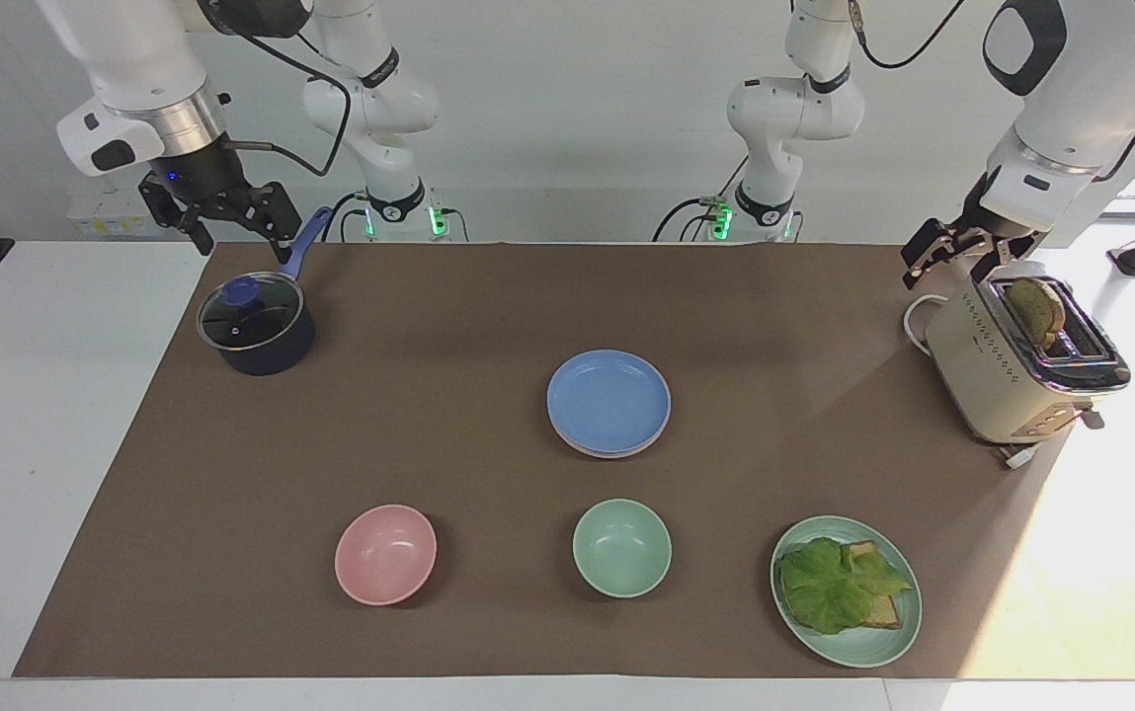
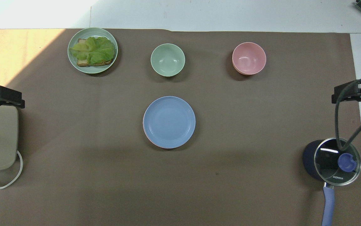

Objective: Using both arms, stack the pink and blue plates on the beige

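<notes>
The blue plate (image 1: 608,400) (image 2: 169,121) lies in the middle of the brown mat, on top of a stack. A thin pink rim of the pink plate (image 1: 616,455) shows just under it. The beige plate is hidden beneath them. My right gripper (image 1: 243,245) (image 2: 354,93) hangs open and empty above the pot, at the right arm's end of the table. At the left arm's end, my left gripper (image 1: 954,265) (image 2: 1,97) waits open beside the top of the toaster, holding nothing.
A dark blue pot (image 1: 256,326) with a glass lid stands below the right gripper. A pink bowl (image 1: 385,553), a green bowl (image 1: 621,547) and a mint plate (image 1: 898,637) with toast and lettuce stand farther from the robots. The cream toaster (image 1: 992,385) holds a bread slice.
</notes>
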### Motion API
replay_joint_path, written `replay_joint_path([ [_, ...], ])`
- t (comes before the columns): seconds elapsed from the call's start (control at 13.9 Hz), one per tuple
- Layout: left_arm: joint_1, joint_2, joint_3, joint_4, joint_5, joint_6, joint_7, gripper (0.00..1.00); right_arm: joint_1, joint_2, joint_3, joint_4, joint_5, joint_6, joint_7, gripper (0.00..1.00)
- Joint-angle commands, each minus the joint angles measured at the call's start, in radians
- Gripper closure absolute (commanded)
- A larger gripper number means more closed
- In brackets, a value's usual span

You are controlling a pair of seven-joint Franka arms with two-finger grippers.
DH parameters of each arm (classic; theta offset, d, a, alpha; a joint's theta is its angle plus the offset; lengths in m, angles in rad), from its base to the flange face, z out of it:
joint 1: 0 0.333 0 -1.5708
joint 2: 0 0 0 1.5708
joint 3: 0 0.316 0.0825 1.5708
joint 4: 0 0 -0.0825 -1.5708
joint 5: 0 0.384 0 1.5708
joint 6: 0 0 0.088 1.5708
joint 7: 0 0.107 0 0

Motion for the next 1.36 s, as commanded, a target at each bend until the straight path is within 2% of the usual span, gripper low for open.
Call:
replay_joint_path([
  [0.0,-0.004,-0.002,0.000,0.004,0.015,-0.008,-0.011,0.00,-0.007,0.009,0.010,0.019,-0.010,-0.017,-0.025,0.00],
  [0.29,-0.004,-0.002,0.000,0.004,0.015,-0.007,-0.011,0.00,-0.005,0.006,0.008,0.012,-0.010,-0.027,-0.025,0.00],
  [0.57,-0.005,-0.002,0.000,0.004,0.015,-0.007,-0.011,0.00,-0.013,0.012,0.006,0.006,-0.007,0.013,-0.027,0.00],
  [0.79,-0.005,-0.002,0.000,0.004,0.015,-0.007,-0.011,0.00,-0.017,-0.007,0.005,-0.050,-0.006,0.063,-0.025,0.00],
  [1.29,-0.005,-0.002,0.000,0.004,0.015,-0.007,-0.011,0.00,-0.017,-0.008,0.006,-0.054,-0.003,0.057,-0.024,0.00],
])
